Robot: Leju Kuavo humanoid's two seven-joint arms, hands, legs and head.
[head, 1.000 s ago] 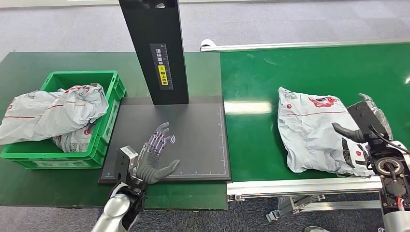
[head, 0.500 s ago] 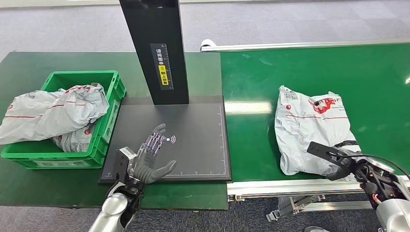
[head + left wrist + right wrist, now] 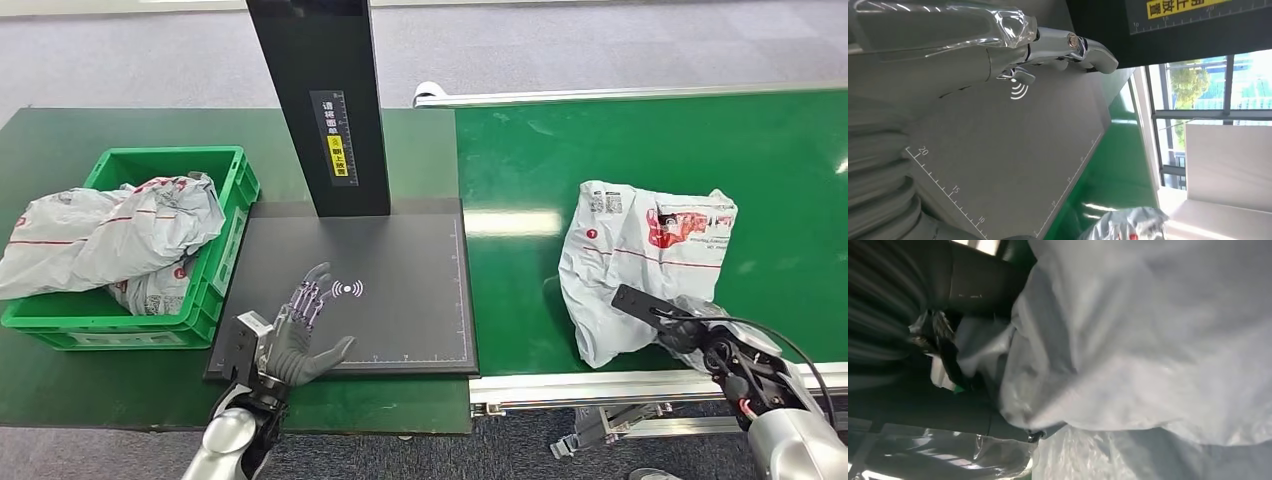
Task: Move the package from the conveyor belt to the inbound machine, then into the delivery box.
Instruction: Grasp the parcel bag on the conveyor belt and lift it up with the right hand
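Gripping: package [image 3: 640, 260], lower right of head frame, still on conveyor belt [image 3: 520, 150].
Right hand [image 3: 690, 335]: clenched on package's near edge.
Left hand [image 3: 295, 335]: open, fingers spread, drawn back over inbound machine [image 3: 400, 330].
Meaning: pickup under way; transfer to machine pending.

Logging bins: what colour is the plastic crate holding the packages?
Green plastic crate, clearest in the head view.

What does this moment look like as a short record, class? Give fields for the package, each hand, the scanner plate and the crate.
package: grey bag on the green belt, near edge gripped
right hand: holds the bag's near edge
left hand: open, fingers spread, over the plate
plate: black scanner plate beside the belt, nothing on it
crate: green crate left of the plate, grey bags piled in it
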